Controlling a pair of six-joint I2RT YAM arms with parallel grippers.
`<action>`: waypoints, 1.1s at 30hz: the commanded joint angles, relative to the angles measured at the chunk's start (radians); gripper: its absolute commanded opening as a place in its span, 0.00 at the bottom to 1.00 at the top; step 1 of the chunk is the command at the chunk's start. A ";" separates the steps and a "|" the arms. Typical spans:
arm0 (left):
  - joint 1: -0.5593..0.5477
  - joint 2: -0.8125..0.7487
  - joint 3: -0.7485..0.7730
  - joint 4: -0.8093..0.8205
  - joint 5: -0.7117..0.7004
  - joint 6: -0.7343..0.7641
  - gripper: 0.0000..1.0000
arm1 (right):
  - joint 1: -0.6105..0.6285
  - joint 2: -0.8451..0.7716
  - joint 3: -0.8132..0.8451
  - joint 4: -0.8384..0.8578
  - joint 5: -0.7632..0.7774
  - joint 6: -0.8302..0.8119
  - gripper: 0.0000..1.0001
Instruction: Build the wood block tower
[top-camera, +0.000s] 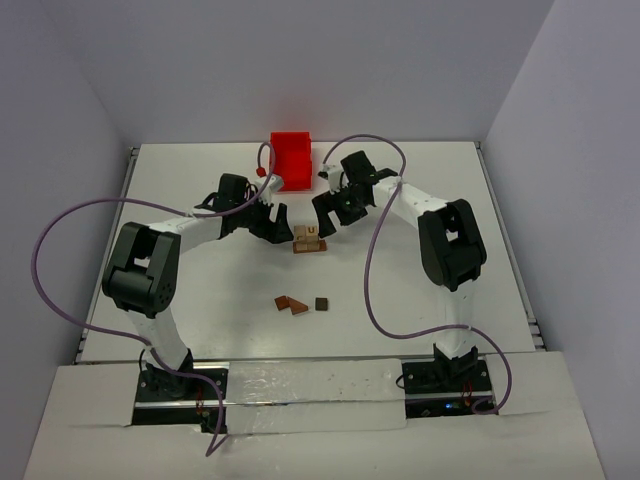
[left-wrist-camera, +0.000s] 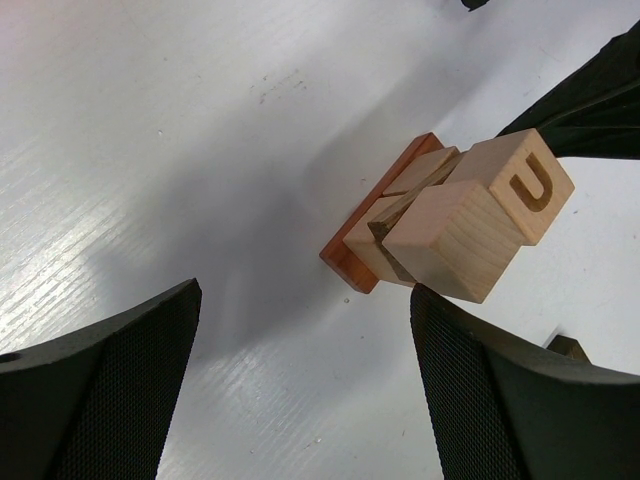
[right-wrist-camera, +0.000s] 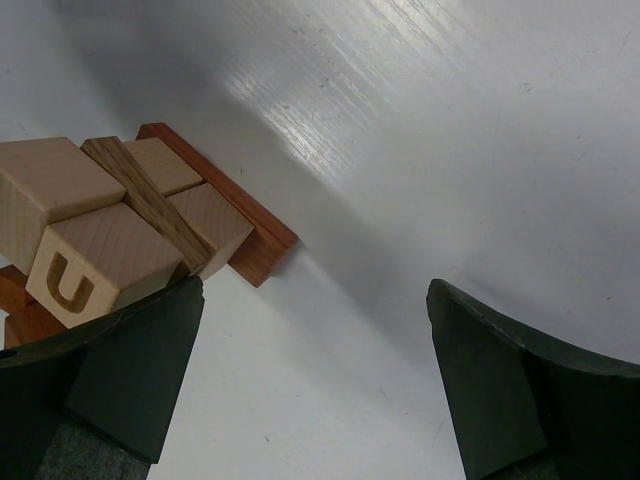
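The wood block tower (top-camera: 308, 240) stands mid-table: a flat reddish-brown base (left-wrist-camera: 362, 258), light tan cubes on it, one marked U (left-wrist-camera: 527, 186), and a thin darker plank (right-wrist-camera: 148, 203) between the cubes. My left gripper (top-camera: 274, 222) is just left of it, open, with bare table between its fingers (left-wrist-camera: 110, 390); the tower sits off its right fingertip. My right gripper (top-camera: 329, 212) is just right of and behind the tower, open and empty (right-wrist-camera: 310, 380), with the U cube (right-wrist-camera: 85, 265) against its left finger.
A red plastic bin (top-camera: 292, 160) stands at the back, close behind both grippers. Loose blocks lie nearer the arm bases: two reddish-brown flat pieces (top-camera: 291, 304) and a dark brown cube (top-camera: 322, 303). White walls enclose the table.
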 joint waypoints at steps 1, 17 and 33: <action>-0.005 -0.014 0.000 0.023 0.027 0.020 0.91 | -0.007 -0.003 0.048 0.004 -0.015 0.006 1.00; -0.025 0.001 0.009 0.016 0.028 0.026 0.90 | -0.008 0.005 0.057 -0.001 -0.013 0.005 1.00; -0.028 -0.016 0.011 0.003 0.017 0.039 0.89 | -0.008 0.000 0.051 -0.001 -0.016 0.003 1.00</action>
